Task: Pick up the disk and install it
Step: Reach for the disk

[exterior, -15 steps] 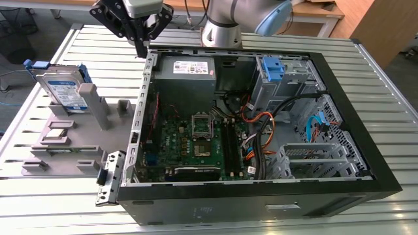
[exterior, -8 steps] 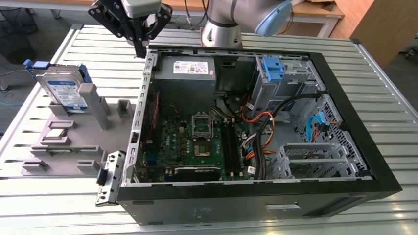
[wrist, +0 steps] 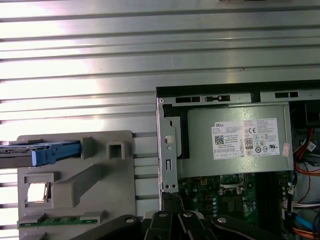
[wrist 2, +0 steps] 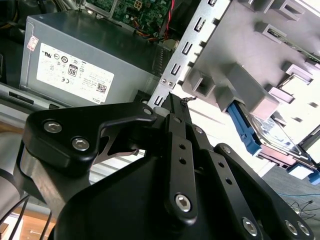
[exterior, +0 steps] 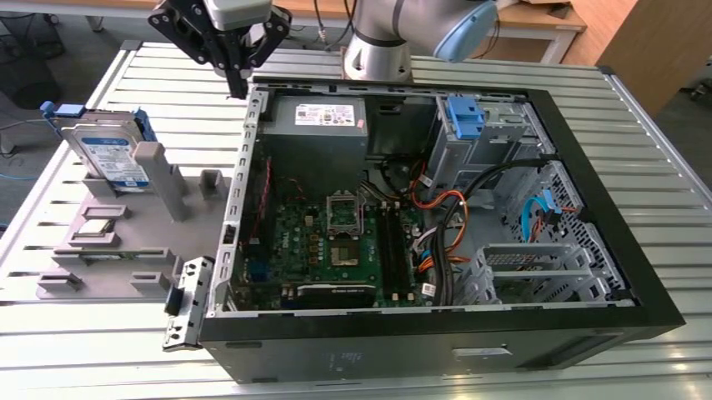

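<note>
The disk (exterior: 109,156), a silver drive with a blue-and-white label in a blue caddy, stands on edge in a grey fixture (exterior: 122,229) at the exterior view's left, beside the open computer case (exterior: 579,250). My gripper (exterior: 237,87) hangs above the case's back left corner, to the right of the disk and apart from it, fingers drawn together with nothing between them. In the second wrist view the black fingertips (wrist 2: 172,100) meet in a point, with the disk (wrist 2: 272,137) beyond them. The first wrist view has the disk (wrist: 47,152) edge-on.
The grey power supply (exterior: 317,125) sits in the case's back corner, just below the gripper. A bare blue bracket (exterior: 465,117) is in the drive bay. The motherboard (exterior: 333,233), orange cables (exterior: 445,208) and the arm's base (exterior: 378,50) are near. The slatted table (exterior: 623,108) surrounds the case.
</note>
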